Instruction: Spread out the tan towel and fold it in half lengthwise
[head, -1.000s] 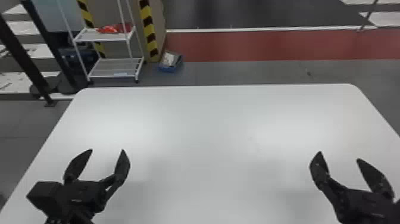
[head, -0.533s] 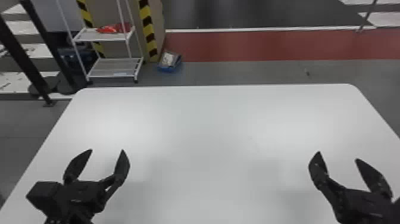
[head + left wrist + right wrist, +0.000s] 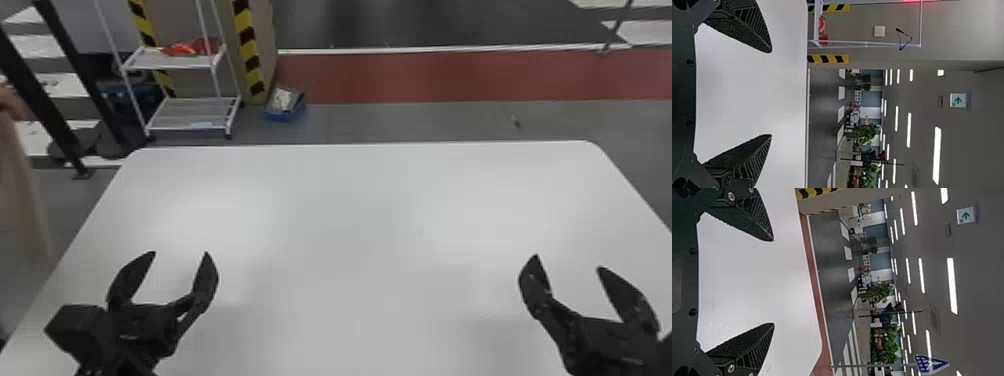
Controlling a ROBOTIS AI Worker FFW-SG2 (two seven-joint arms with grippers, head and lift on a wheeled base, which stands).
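Observation:
Above the near left part of the white table (image 3: 350, 210), my left gripper (image 3: 180, 255) stands open with nothing between its fingers. My right gripper (image 3: 567, 262), also open and holding nothing, is over the near right part. In the left wrist view my left gripper (image 3: 771, 94) has its two fingers wide apart, with tabletop behind them. The right wrist view has my right gripper (image 3: 773, 282) spread the same way. Beyond the table's left edge, a tan cloth, likely the tan towel (image 3: 20, 195), hangs below a person's hand (image 3: 11, 102).
Past the table's far left corner stands a white shelf rack (image 3: 185, 112) with red items on it. A blue box (image 3: 285, 105) lies on the floor behind the table. Dark posts (image 3: 37, 95) rise at the far left.
A person's hand and the hanging tan cloth have come into the head view at the left edge. Both my arms have kept still.

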